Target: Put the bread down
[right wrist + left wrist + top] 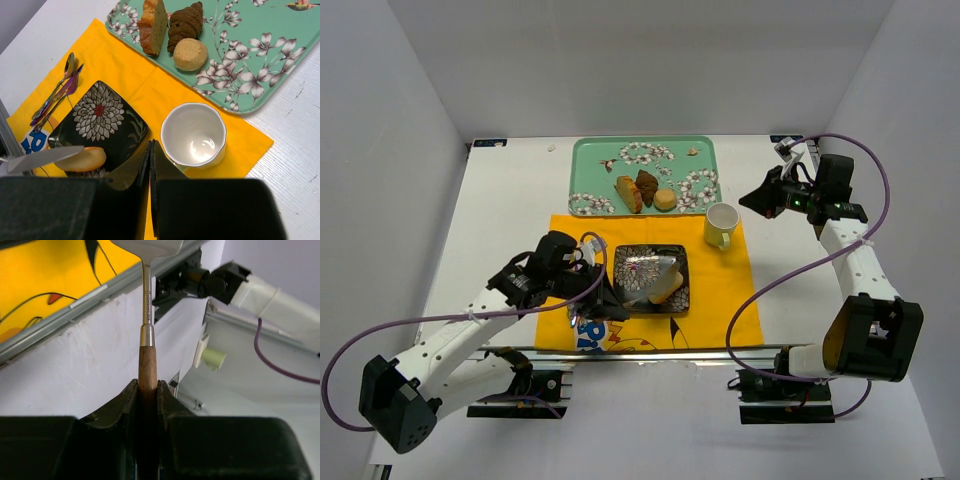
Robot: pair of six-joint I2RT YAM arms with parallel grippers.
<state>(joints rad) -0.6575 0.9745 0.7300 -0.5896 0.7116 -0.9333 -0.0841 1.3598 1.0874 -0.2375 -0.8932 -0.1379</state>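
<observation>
Left gripper point(148, 387): jaws clamped on the wooden handle of the spatula point(147, 315); spatula blade extends over the black floral plate point(107, 117) on the yellow mat point(150, 85); the bread point(82, 159) lies on the plate toward its right front corner, one end overlapped by the blade; right gripper point(151, 147): jaws closed together, holding nothing, raised to the right of the mug point(194, 132)

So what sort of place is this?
Probably a robot test booth staged as a breakfast setting: plain white walls enclose it, and a yellow placemat, mug and green pastry tray are laid out.
</observation>
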